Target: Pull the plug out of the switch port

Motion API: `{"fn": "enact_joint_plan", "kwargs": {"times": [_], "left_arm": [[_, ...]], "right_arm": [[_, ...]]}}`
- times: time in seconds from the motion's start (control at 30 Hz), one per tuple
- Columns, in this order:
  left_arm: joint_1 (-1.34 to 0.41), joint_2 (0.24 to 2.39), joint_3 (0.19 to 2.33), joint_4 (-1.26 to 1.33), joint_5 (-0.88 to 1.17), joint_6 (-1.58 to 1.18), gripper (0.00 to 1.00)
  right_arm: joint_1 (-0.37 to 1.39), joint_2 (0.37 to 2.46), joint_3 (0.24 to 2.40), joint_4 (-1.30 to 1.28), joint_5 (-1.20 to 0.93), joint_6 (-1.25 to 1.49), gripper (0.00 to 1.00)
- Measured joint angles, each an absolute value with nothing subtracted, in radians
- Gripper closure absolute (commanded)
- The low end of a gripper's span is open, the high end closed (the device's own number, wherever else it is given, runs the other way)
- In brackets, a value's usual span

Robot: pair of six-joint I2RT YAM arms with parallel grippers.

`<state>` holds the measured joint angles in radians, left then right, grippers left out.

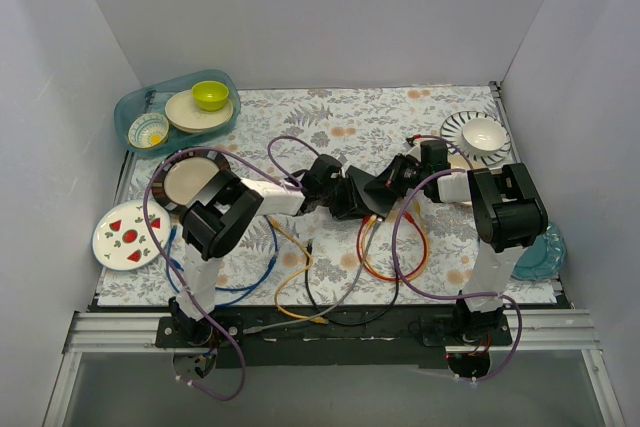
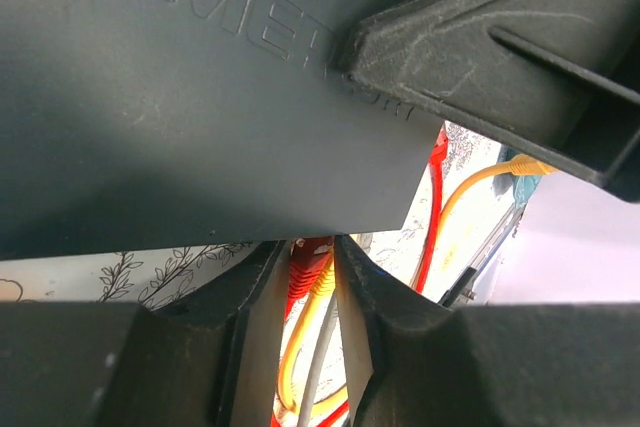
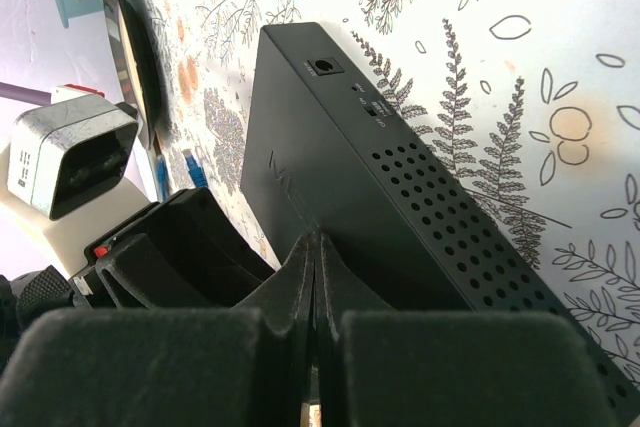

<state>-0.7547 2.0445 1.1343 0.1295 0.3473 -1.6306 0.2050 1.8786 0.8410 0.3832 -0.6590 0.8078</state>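
The switch (image 1: 372,193) is a flat black box mid-table; its embossed top fills the left wrist view (image 2: 200,127), and its vented side shows in the right wrist view (image 3: 400,207). A red plug (image 2: 308,269) sits in its socket edge, with a yellow cable (image 2: 300,347) and a grey cable beside it. My left gripper (image 2: 312,282) is closed around the red plug at the switch's edge. My right gripper (image 3: 318,239) is shut and empty. Its tips press on the switch's top, as the left wrist view (image 2: 500,57) also shows.
A teal tub (image 1: 135,107) of bowls stands at the back left, a striped dish with a white bowl (image 1: 484,135) at the back right. Plates lie at the left (image 1: 130,235) and right (image 1: 545,252). Loose red (image 1: 395,269), yellow (image 1: 295,292) and blue (image 1: 250,277) cables loop across the front.
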Motion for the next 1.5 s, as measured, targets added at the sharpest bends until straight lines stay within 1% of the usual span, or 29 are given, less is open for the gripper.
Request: {"fn": "enact_joint_plan", "kwargs": {"times": [0.1, 0.23, 0.27, 0.37, 0.7, 0.97, 1.3, 1.5], "left_arm": [[-0.755, 2.048, 1.150, 0.101, 0.347, -1.630, 0.78], [-0.755, 2.049, 1.154, 0.091, 0.347, -1.629, 0.89], [-0.755, 2.049, 1.154, 0.091, 0.347, -1.629, 0.94], [-0.755, 2.046, 1.141, 0.100, 0.348, -1.625, 1.00], [-0.757, 2.021, 1.058, 0.218, 0.324, -1.630, 1.00], [-0.757, 1.989, 0.992, 0.263, 0.321, -1.630, 1.00], [-0.757, 1.916, 0.899, 0.243, 0.332, -1.638, 1.00], [-0.727, 1.783, 0.790, 0.144, 0.292, -1.654, 1.00]], "right_arm": [[0.205, 1.879, 0.841, 0.383, -0.659, 0.808, 0.99], [0.205, 1.879, 0.841, 0.383, -0.659, 0.808, 0.99], [0.205, 1.879, 0.841, 0.383, -0.659, 0.808, 0.99], [0.205, 1.879, 0.841, 0.383, -0.659, 0.807, 0.99], [0.205, 1.881, 0.841, 0.384, -0.664, 0.807, 0.99], [0.206, 1.887, 0.842, 0.384, -0.685, 0.807, 0.99], [0.206, 1.891, 0.842, 0.387, -0.690, 0.805, 0.99], [0.205, 1.891, 0.842, 0.386, -0.691, 0.804, 0.99]]}}
